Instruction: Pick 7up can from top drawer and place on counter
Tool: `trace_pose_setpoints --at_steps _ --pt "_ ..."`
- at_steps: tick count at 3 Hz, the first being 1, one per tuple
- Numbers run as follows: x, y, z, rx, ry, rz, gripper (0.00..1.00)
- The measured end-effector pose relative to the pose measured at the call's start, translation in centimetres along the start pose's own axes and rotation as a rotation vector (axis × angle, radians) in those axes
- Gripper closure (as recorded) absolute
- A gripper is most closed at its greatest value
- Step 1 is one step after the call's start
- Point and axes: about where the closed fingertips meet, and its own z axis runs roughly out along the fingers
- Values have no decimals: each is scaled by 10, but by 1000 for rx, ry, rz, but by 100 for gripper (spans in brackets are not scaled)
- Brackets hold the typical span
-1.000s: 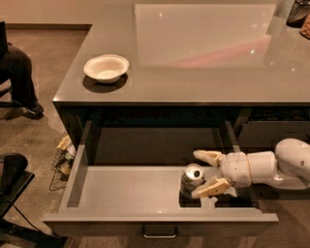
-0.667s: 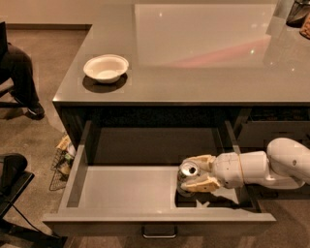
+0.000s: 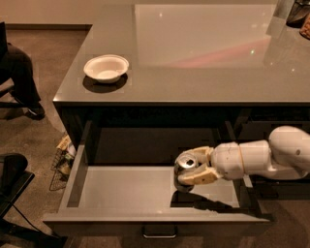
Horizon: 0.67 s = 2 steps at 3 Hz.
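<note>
The 7up can [image 3: 186,162] shows its silvery top inside the open top drawer [image 3: 121,190], towards the right side. My gripper [image 3: 183,168] reaches in from the right on a white arm [image 3: 256,157]. Its tan fingers [image 3: 199,177] are shut around the can, one above and one below. The can is tilted and held a little above the drawer floor, with its shadow on the floor beneath. The glossy counter [image 3: 203,53] lies above and behind the drawer.
A white bowl [image 3: 106,68] stands on the counter's left part. The drawer's metal handle [image 3: 159,232] is at the front. A dark chair [image 3: 12,184] and a seated person's legs [image 3: 19,72] are at the left. Dark objects stand at the counter's far right corner [image 3: 298,14].
The fingers were spread beside the can, then closed around it. The gripper has since shifted left and lifted the can slightly off the drawer floor.
</note>
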Motion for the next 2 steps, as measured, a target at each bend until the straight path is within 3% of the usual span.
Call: trace_pose_setpoints --at_steps 1,2 --pt "-64 -14 -24 36 26 17 100" --pt "-144 -45 -56 132 77 14 100"
